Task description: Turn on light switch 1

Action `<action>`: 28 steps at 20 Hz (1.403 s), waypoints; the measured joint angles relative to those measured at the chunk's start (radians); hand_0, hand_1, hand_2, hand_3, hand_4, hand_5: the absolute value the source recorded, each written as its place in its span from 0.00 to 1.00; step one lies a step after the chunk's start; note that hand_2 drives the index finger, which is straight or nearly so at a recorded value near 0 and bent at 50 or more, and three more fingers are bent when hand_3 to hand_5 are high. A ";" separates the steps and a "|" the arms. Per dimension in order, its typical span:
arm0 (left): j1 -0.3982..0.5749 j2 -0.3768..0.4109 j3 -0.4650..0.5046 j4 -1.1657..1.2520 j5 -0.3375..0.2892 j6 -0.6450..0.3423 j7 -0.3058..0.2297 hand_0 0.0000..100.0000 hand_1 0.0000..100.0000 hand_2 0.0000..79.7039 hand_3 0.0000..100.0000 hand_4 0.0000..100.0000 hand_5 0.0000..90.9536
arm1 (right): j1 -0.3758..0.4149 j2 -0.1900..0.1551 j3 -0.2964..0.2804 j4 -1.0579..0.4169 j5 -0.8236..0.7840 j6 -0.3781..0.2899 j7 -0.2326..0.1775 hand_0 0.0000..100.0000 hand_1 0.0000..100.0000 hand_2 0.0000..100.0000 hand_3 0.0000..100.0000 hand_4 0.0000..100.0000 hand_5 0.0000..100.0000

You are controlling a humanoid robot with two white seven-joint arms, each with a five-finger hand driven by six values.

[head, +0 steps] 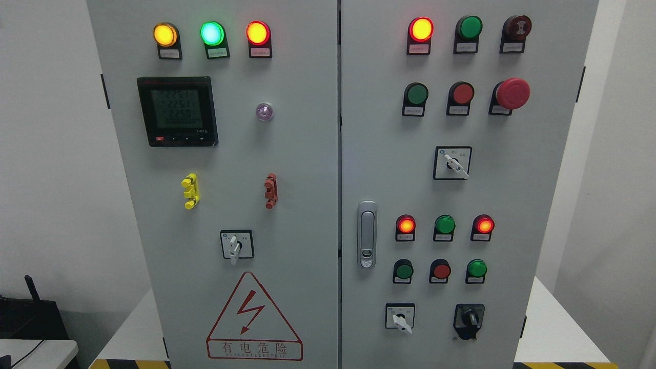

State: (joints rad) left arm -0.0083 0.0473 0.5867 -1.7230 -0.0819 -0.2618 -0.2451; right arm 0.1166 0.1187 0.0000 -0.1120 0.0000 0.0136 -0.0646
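Observation:
A grey two-door electrical cabinet [307, 154] fills the head view. Its left door carries lit yellow [165, 34], green [212, 33] and red [258, 33] lamps, a digital meter [177, 111] and a white rotary switch [236, 245]. The right door has a lit red lamp [421, 28], green and red push buttons, a red mushroom stop button [512, 93], a rotary switch [452, 163], a second one [400, 316] and a black selector knob [469, 320]. Which control is switch 1 I cannot tell. Neither hand shows.
A metal door latch [366, 234] sits on the right door's left edge. A yellow clip [190, 190] and a red clip [270, 190] stick out from the left door. Black equipment [28, 315] stands at the lower left. White walls flank the cabinet.

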 measured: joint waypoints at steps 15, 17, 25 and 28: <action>-0.069 0.004 -0.264 -0.116 -0.047 0.169 0.206 0.24 0.28 0.58 0.61 0.68 0.65 | 0.000 0.000 0.000 0.000 0.000 0.000 0.000 0.12 0.39 0.00 0.00 0.00 0.00; -0.084 -0.003 -0.300 -0.127 -0.070 0.183 0.236 0.24 0.28 0.60 0.62 0.68 0.66 | 0.000 0.000 0.000 0.000 0.000 0.000 0.000 0.12 0.39 0.00 0.00 0.00 0.00; -0.163 -0.031 -0.423 -0.164 -0.144 0.327 0.343 0.23 0.32 0.65 0.66 0.71 0.70 | 0.000 0.000 0.000 0.000 0.000 0.000 0.000 0.12 0.39 0.00 0.00 0.00 0.00; -0.180 -0.049 -0.462 -0.173 -0.176 0.345 0.350 0.22 0.33 0.66 0.66 0.72 0.70 | 0.000 0.000 0.000 0.000 0.000 0.000 0.000 0.12 0.39 0.00 0.00 0.00 0.00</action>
State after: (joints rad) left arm -0.1882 -0.0015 0.1244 -1.8962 -0.2582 0.0836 0.1048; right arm 0.1166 0.1189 0.0000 -0.1120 0.0000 0.0137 -0.0648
